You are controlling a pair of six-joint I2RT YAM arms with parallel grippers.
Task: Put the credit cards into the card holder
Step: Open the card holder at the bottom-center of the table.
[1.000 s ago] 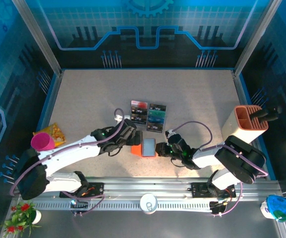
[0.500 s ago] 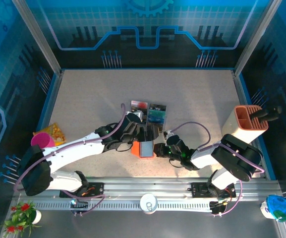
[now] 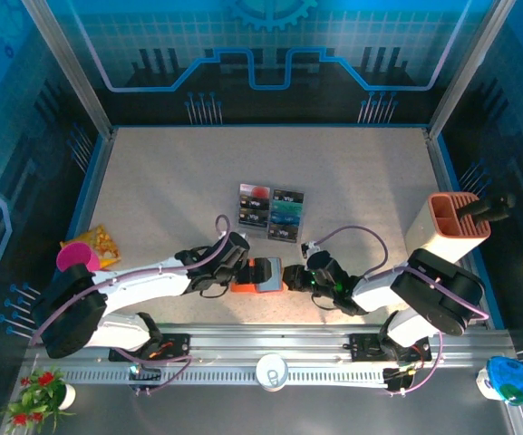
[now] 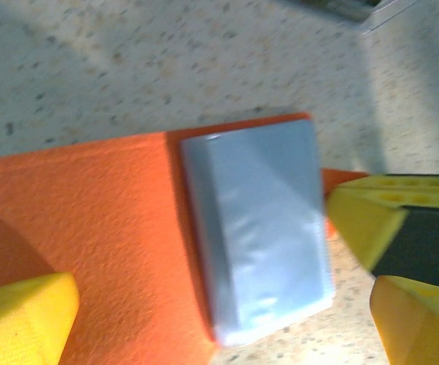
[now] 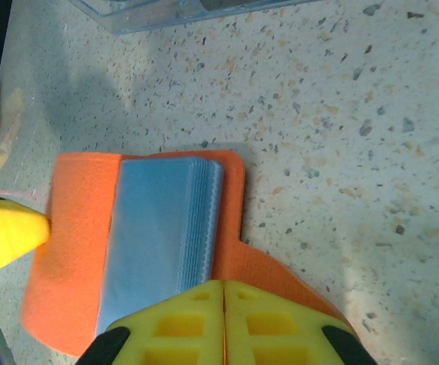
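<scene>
Card holder [image 5: 71,228] lies open: grainy orange leather-like cover, glossy grey-blue rect. pockets [image 5: 154,228] stacked inside. R gripper [image 5: 224,293] pinched tight on its orange flap. L gripper [image 4: 219,323] spread wide over it.

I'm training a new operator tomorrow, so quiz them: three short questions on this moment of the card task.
1. True or false: the credit cards already sit in the card holder.
2. Which gripper pinches the card holder's flap? A) left B) right
3. Fill in: the card holder lies ___, its grey-blue pockets showing.
Key: 1 false: the credit cards are in the clear tray. 2 B: the right gripper is shut on it; the left gripper hovers open. 3 open.
</scene>
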